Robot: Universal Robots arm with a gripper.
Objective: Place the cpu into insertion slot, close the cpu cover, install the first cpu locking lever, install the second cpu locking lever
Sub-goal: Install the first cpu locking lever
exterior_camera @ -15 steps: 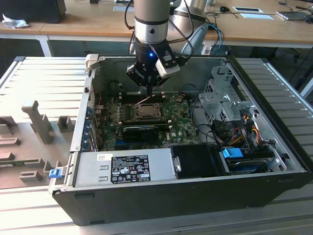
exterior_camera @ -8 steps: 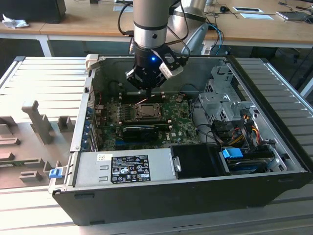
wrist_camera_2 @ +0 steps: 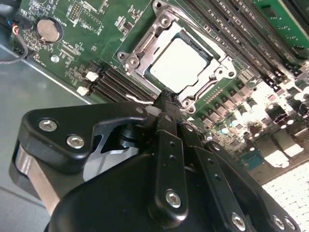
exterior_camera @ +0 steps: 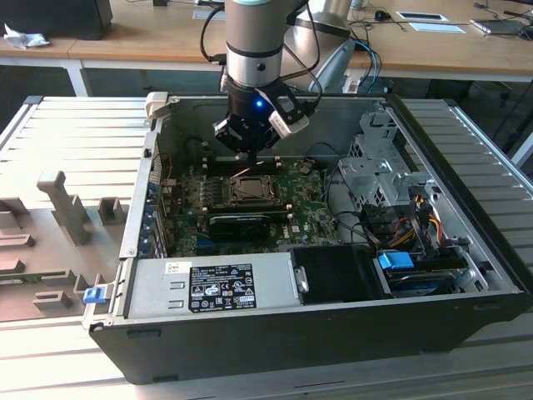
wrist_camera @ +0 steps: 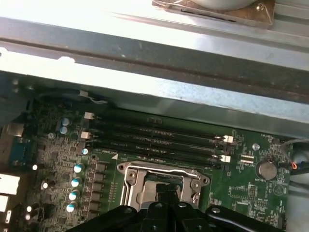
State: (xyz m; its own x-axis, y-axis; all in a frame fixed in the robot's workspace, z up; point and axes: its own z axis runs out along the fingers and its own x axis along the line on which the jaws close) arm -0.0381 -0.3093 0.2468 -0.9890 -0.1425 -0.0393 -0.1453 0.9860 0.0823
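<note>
We see the cpu [wrist_camera_2: 178, 63], a thin square chip with a pale silvery face, lying flat inside the insertion slot [exterior_camera: 250, 190]. The slot is a black-framed square socket near the middle of the green motherboard [wrist_camera_2: 72, 58], beside its long memory slots [wrist_camera_2: 227, 24]. The cpu cover [wrist_camera_2: 145, 42], a silver-grey metal frame, lies down around the chip, whose face shows through the square cutout.

Everything's sitting on a ribbed grey metal bench [exterior_camera: 75, 125]. The open black PC case [exterior_camera: 275, 333] rests straight on it, right under the gripper [exterior_camera: 248, 152] and spreading out all round it. Well off to the gripper's side, on the exterior view's left, there's a grey moulded tray [exterior_camera: 42, 275] with upright blocks, just beside the case.
</note>
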